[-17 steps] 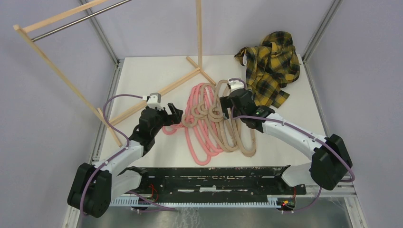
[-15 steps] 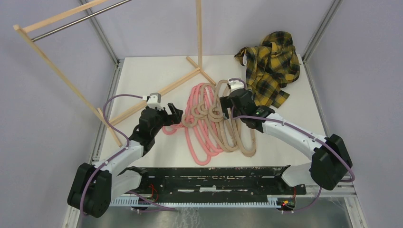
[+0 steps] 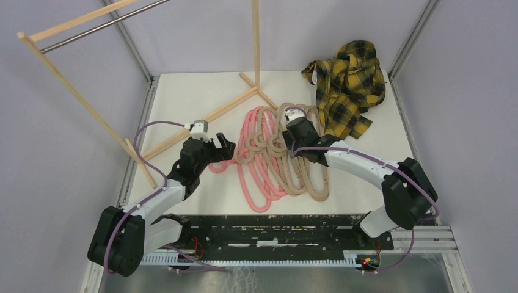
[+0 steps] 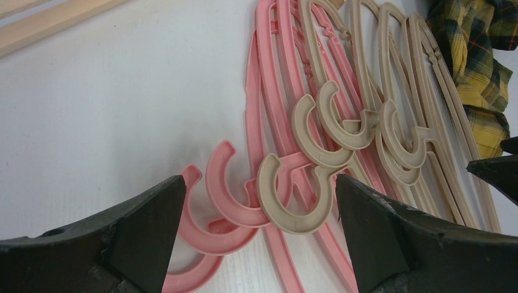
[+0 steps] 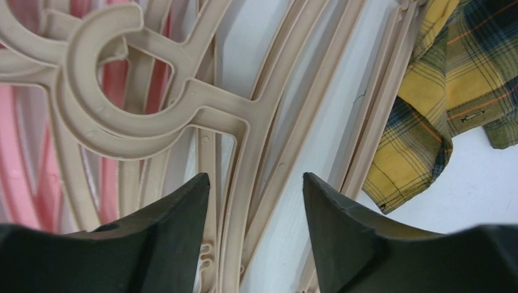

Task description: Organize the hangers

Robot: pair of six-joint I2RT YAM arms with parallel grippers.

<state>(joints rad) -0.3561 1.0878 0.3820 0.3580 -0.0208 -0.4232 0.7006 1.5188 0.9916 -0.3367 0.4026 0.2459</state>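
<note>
Several pink hangers [image 3: 253,168] and several beige hangers [image 3: 308,177] lie overlapped flat in a pile on the white table. My left gripper [image 3: 227,148] is open at the pile's left edge; in the left wrist view [image 4: 259,183] its fingers straddle pink hooks [image 4: 223,195] and a beige hook [image 4: 287,204] without touching them. My right gripper [image 3: 303,129] is closing low over the pile's upper right; in the right wrist view [image 5: 255,180] beige hanger arms [image 5: 235,201] pass between its fingers, with a beige hook [image 5: 104,116] just beyond.
A wooden rack [image 3: 91,104] with a metal rail [image 3: 104,25] stands at the back left, its base bars [image 3: 201,119] lying on the table near the pile. A yellow plaid shirt [image 3: 348,85] lies crumpled at the back right, touching the beige hangers.
</note>
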